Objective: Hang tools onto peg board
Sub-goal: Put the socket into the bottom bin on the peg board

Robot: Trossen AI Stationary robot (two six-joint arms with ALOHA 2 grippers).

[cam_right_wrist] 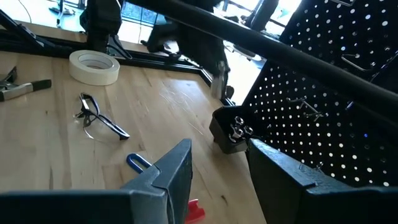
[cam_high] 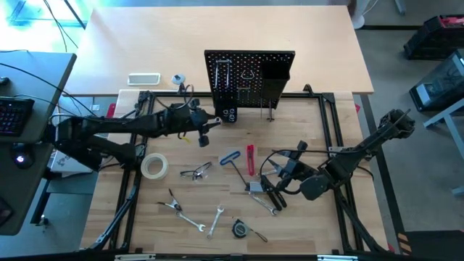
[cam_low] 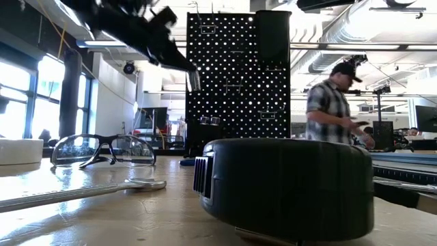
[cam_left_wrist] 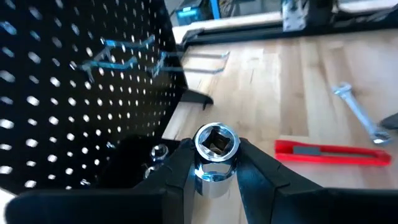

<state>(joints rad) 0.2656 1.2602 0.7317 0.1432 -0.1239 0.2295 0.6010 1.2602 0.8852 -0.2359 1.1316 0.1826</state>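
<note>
The black peg board [cam_high: 250,76] stands upright at the table's far middle, with metal hooks [cam_left_wrist: 127,56] on its face and a small black bin [cam_high: 229,114] holding sockets at its foot. My left gripper [cam_high: 204,138] hangs just left of that bin, shut on a silver socket [cam_left_wrist: 216,152]. My right gripper [cam_high: 274,197] hovers open at the near right, nothing between its fingers [cam_right_wrist: 168,177]. Flat on the table lie a tape roll [cam_high: 154,167], glasses [cam_high: 196,172], a blue-handled hex key [cam_high: 230,157], a red tool [cam_high: 251,159] and wrenches [cam_high: 190,221]. My left gripper pinches the socket's round wall [cam_left_wrist: 202,175] between its two fingers. The fingers come from the table's left, slanting a little downward. The socket is lifted clear of the table, its square opening [cam_left_wrist: 217,140] facing back toward the gripper's camera, beside the bin [cam_left_wrist: 134,162].
A black tape measure [cam_high: 239,229] sits by the near edge and fills the low view [cam_low: 287,188]. A spring clamp [cam_high: 170,204] lies near left and a silver tool [cam_high: 255,187] beside my right gripper. A person [cam_low: 334,109] stands beyond the table.
</note>
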